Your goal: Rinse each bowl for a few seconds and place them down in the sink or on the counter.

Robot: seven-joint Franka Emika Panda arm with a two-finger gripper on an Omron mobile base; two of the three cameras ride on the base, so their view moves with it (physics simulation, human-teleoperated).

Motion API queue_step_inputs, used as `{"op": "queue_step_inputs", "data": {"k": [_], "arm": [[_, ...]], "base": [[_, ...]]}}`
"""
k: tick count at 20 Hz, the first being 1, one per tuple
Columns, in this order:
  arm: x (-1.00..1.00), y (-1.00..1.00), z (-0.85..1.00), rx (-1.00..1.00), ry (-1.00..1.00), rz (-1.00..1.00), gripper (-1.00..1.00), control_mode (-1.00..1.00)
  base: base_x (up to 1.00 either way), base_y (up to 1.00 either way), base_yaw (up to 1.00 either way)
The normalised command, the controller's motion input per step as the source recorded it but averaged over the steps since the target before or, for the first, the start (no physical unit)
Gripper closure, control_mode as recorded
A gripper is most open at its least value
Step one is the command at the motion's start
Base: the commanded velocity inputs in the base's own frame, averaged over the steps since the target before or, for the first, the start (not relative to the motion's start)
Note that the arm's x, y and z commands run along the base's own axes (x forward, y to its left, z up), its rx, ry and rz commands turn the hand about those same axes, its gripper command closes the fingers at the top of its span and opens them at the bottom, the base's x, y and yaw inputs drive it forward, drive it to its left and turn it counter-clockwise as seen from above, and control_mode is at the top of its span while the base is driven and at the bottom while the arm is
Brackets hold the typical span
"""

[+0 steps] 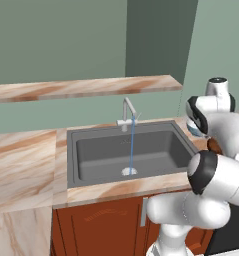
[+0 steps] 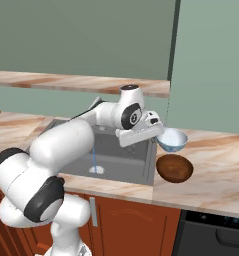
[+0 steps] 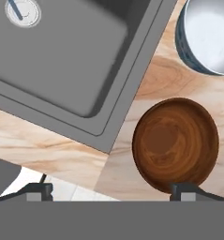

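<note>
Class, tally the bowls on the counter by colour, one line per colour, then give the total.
Glossy brown wooden round bowl: 1
Glossy pale blue-grey round bowl with lighter inside: 1
Total: 2

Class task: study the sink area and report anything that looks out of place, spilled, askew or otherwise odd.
One oddity: a thin stream of water runs from the slim silver gooseneck faucet into the dark grey rectangular sink, with no bowl under it. The brown wooden bowl and the pale blue-grey glossy bowl sit upright on the beige marble counter. Nothing is spilled.
</note>
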Motion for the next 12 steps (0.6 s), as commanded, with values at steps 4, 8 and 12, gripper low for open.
{"op": "queue_step_inputs", "data": {"k": [4, 8, 12], "arm": [[-0.09, 0.25, 0.42, 0.01, 0.02, 0.1, -1.0, -1.0], [-0.13, 0.19, 0.31, 0.05, 0.04, 0.09, -1.0, -1.0], [-0.13, 0.15, 0.23, 0.08, 0.05, 0.09, -1.0, -1.0]], "base": [[0.0, 0.0, 0.0], [0.0, 0.0, 0.0], [0.0, 0.0, 0.0]]}}
